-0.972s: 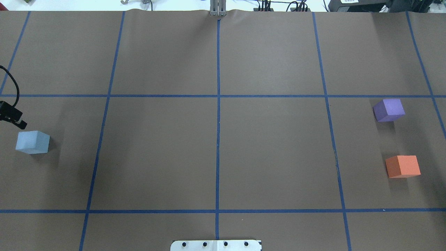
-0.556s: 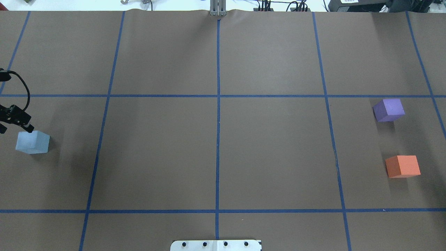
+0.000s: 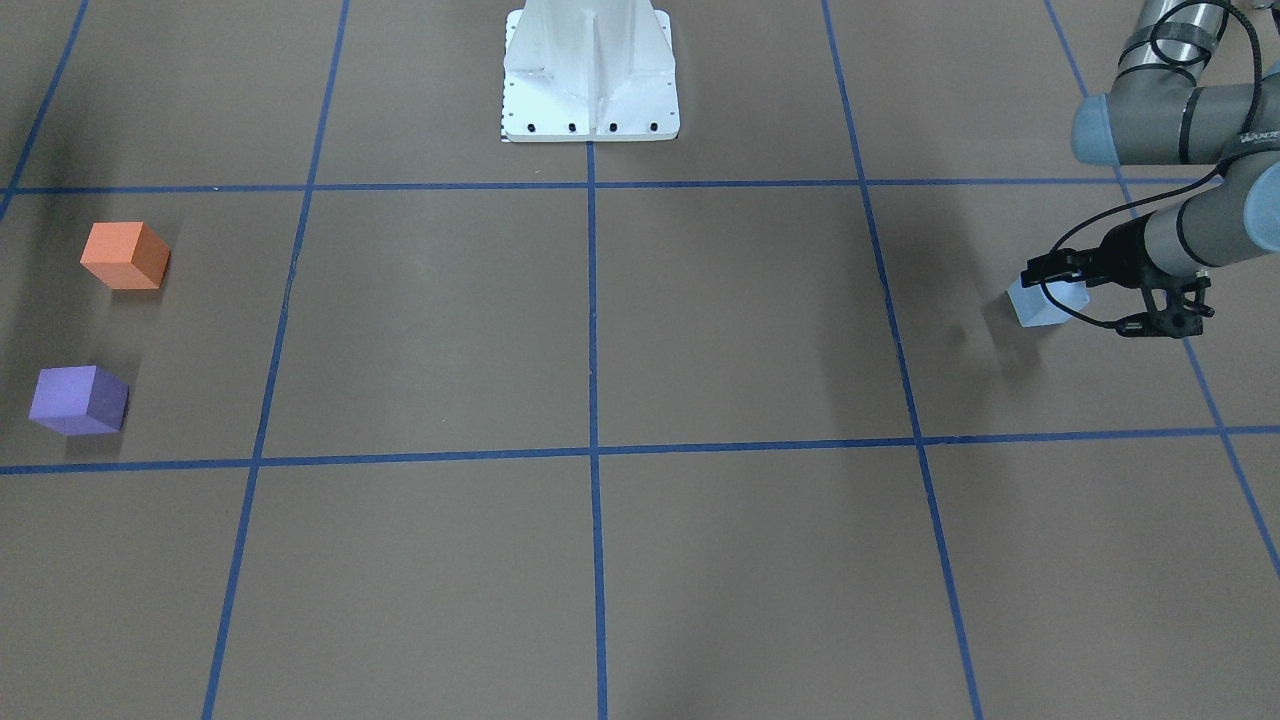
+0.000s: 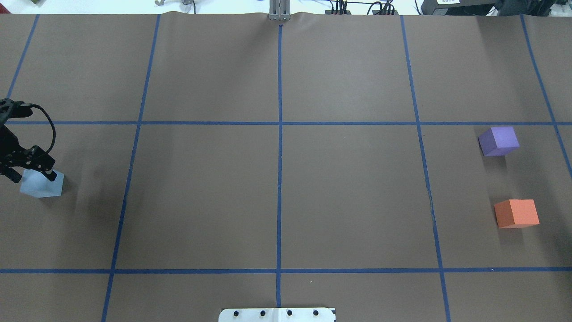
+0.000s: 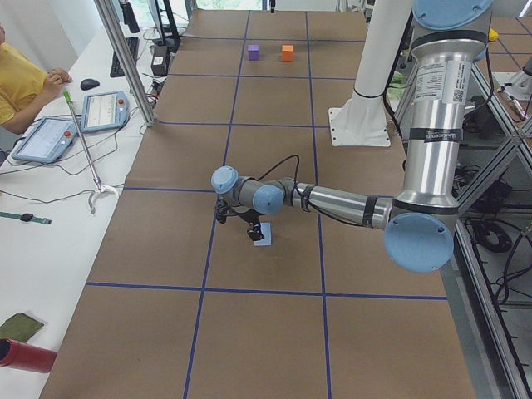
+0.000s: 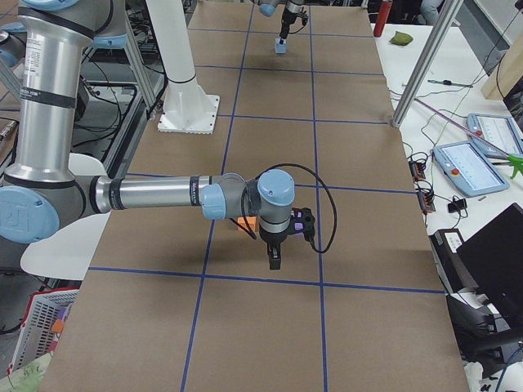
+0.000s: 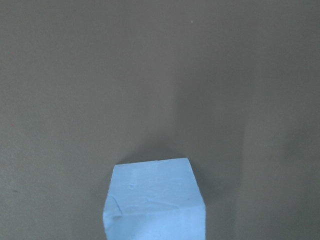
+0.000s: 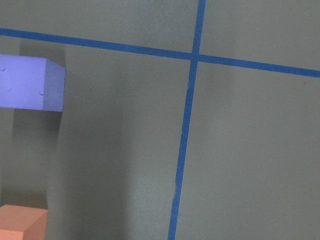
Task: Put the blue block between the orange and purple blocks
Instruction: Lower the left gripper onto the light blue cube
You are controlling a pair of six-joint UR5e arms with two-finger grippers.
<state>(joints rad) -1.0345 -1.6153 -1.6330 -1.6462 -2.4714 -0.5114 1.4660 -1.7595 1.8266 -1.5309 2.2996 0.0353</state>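
The light blue block [image 4: 41,187] sits on the brown table at the far left of the overhead view. My left gripper [image 4: 33,175] is open just above it. The front view shows the same gripper [image 3: 1056,282] and block [image 3: 1038,303]. The left wrist view holds the blue block [image 7: 155,200] at the bottom. The purple block [image 4: 498,141] and the orange block [image 4: 516,213] stand apart at the far right, with a gap between them. My right gripper [image 6: 274,260] hangs near them; I cannot tell whether it is open or shut.
Blue tape lines [image 4: 279,147] divide the brown table into squares. The white robot base [image 3: 590,75] stands at the table's middle edge. A metal pole [image 5: 125,58] and an operator's tablets [image 5: 100,112] are on the side bench.
My left gripper has come in from the left edge and moved over the blue block, its fingers still above it. The blocks have not moved.
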